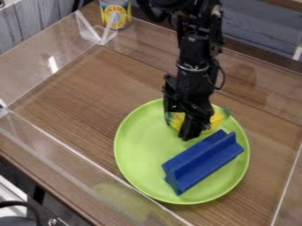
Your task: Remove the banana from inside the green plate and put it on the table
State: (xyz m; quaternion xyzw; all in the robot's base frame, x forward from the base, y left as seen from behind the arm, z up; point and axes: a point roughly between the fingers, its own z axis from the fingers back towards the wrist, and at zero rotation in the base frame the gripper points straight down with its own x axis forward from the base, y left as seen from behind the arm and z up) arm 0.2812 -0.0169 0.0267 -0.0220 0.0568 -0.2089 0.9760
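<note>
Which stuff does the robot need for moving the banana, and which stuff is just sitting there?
Needed: banana, between the jaws of the gripper; green plate; table.

Just sitting there: blue block on the plate; yellow can at the far left, just behind the clear wall.

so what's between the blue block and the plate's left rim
Only bare green plate. In the camera view nothing lies left of the blue block; the banana sits behind it, at the tool.

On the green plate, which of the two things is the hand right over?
The small yellow banana at the plate's far edge, under the hand. The blue block lies nearer the camera, untouched.
</note>
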